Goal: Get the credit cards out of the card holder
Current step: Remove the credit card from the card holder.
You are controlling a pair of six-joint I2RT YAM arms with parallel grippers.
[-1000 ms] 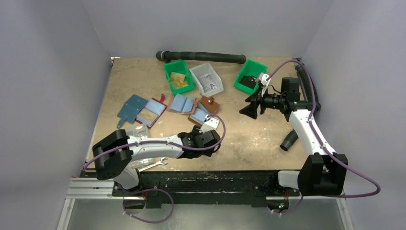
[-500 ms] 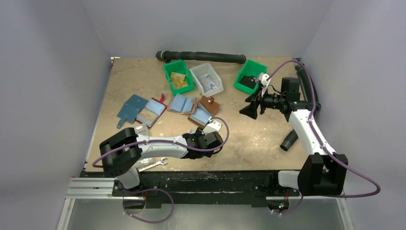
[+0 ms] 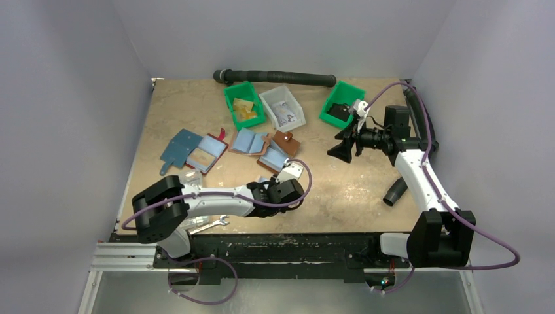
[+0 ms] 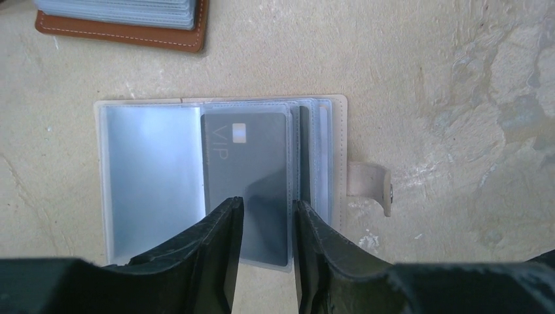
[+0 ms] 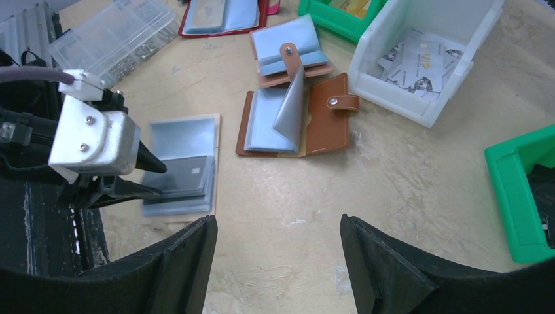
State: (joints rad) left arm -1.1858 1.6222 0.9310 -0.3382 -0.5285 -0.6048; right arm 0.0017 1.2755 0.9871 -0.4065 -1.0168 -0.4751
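Grey walls close in a pale wooden table (image 3: 366, 190), with bins (image 3: 243, 103) and wallets (image 3: 286, 142) scattered toward the far side. The left arm (image 3: 216, 199) lies low, stretched rightward along the near edge with its wrist tipped down, so its claw meets the holder from the near side. The right arm (image 3: 419, 170) stands raised at the right, well apart from the work and likely parked out of the way. The right gripper (image 5: 276, 222) gapes wide with nothing in it.

The holder (image 4: 338, 131) lies opened flat by the near edge, left of centre. Its clear sleeves (image 4: 150, 163) are spread so a card shows face up. The grey card (image 4: 252, 157) sits in a sleeve, not yet out. The left gripper (image 4: 266, 204) is set narrow. Its fingertips (image 4: 222, 222) straddle that card's right edge, seemingly lined up to pinch it and draw it nearward. The blue card I cannot pick out.
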